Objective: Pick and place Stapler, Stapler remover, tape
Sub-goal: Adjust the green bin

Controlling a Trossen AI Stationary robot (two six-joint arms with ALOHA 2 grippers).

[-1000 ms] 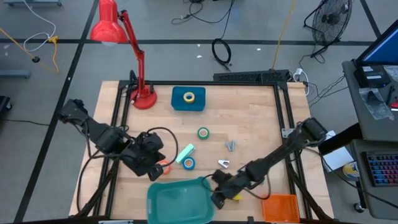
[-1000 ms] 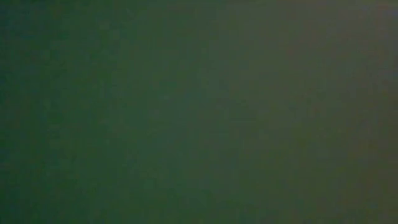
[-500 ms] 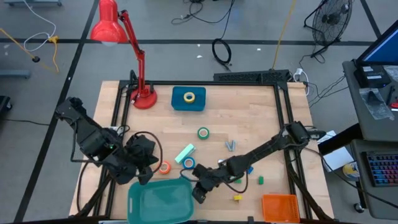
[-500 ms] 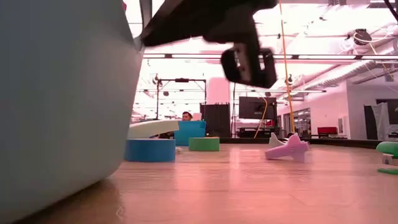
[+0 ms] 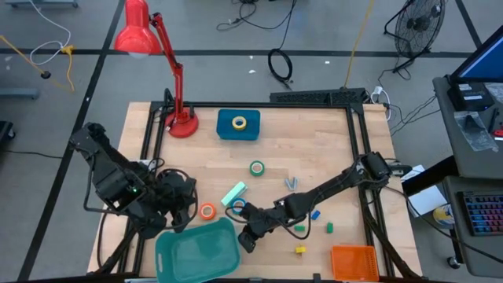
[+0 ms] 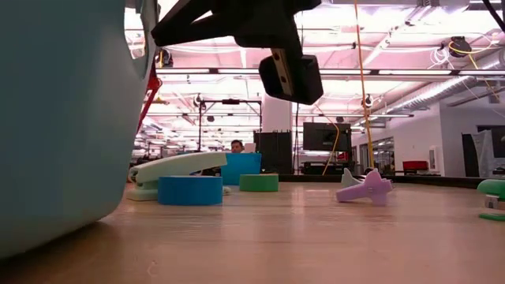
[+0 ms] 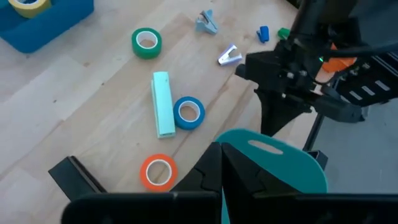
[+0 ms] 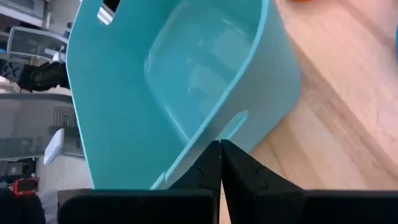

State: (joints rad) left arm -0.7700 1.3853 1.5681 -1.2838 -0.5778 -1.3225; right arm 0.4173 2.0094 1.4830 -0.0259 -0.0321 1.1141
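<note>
The left gripper [image 5: 187, 222] is clenched shut, its fingers pressed together on nothing; whether they rest against the rim of the teal bin [image 5: 196, 255], which sits at the front edge of the table [image 5: 330, 149] toward the left corner, or are clear of it cannot be told. The right gripper [image 5: 245, 239] is also clenched shut, its tip at the bin's right-hand wall, and the right wrist view shows the closed fingers [image 8: 211, 163] right up against the bin's rim with nothing between them. Just behind the bin, toward the table's middle, lie an orange tape roll [image 5: 207, 211] and a blue tape roll [image 5: 238, 206], the blue one touching or nearly touching one end of a mint-green block [image 5: 234, 193] that lies at a slant. Farther back, near the centre, a green tape roll [image 5: 257, 167] lies flat by itself. The yellow tape roll [image 5: 239, 123] rests on a dark blue box [image 5: 228, 132] near the back edge, beside the base of a red desk lamp [image 5: 137, 27] at the back left corner. To the right of centre a small grey clip-like piece [image 5: 291, 183] lies on the wood, with small blue [image 5: 316, 214], green [image 5: 330, 228] and yellow [image 5: 299, 250] pieces scattered near the right arm. An orange basket [image 5: 354, 263] stands at the front right corner. No long black stapler can be made out on the table.
</note>
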